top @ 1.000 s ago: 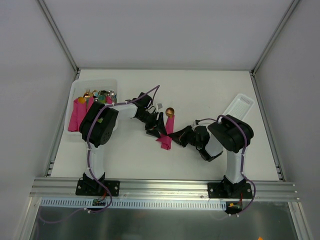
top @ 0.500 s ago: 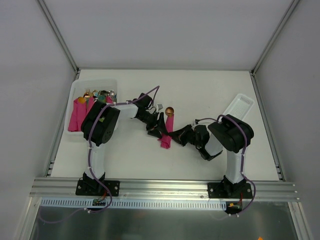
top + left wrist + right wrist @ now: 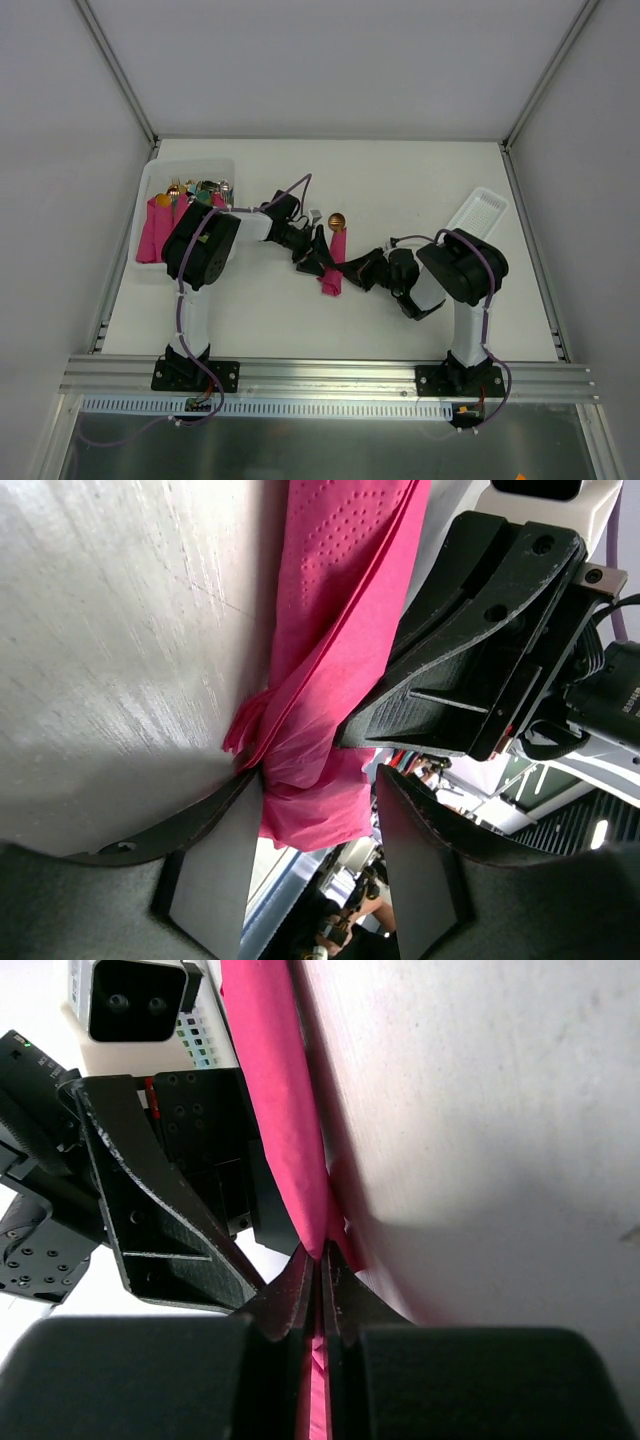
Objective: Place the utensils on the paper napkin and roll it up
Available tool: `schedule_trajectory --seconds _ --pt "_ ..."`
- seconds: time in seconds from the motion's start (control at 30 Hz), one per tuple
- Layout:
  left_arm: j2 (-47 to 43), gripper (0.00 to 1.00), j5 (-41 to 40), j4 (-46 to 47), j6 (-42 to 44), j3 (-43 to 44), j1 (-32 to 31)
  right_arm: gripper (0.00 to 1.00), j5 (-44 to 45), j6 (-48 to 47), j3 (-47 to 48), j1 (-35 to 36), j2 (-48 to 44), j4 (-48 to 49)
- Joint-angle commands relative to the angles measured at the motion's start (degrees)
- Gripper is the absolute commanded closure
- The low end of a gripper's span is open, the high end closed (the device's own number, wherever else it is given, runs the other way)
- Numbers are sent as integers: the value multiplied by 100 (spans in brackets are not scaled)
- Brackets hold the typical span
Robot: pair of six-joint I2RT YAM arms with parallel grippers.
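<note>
Top external view: the paper napkin (image 3: 334, 262), rolled into a slim pink bundle, lies just right of centre frame, a gold spoon bowl of the utensils (image 3: 337, 221) poking from its upper end. The left gripper (image 3: 316, 255) meets it from the left, the right gripper (image 3: 352, 277) from the right. On the left wrist camera the fingers (image 3: 215, 855) stand apart astride the roll's end (loosely, it seems). Right wrist: jaws pinched together on a fold of napkin (image 3: 290, 1110). A white bin (image 3: 190, 180) with more pink bundles sits upper left.

Left end effector (image 3: 310, 810) half-spread — right end effector (image 3: 320, 1280) pinched tight (arms converging).
</note>
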Motion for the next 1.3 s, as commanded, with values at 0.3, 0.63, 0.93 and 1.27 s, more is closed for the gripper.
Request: schedule_trajectory --seconds 0.3,0.63,0.93,1.27 --pt "-78 64 751 2009 -1462 -681 15 100 27 446 131 10 208 1053" --pt "-17 93 830 2371 -1612 -788 24 100 -87 428 201 18 419 1053" --pt "-35 100 936 2284 -1375 -823 59 93 -483 446 491 1 726 1044" --pt "-79 100 919 1721 -813 -753 103 93 -571 437 553 -43 964 1044"
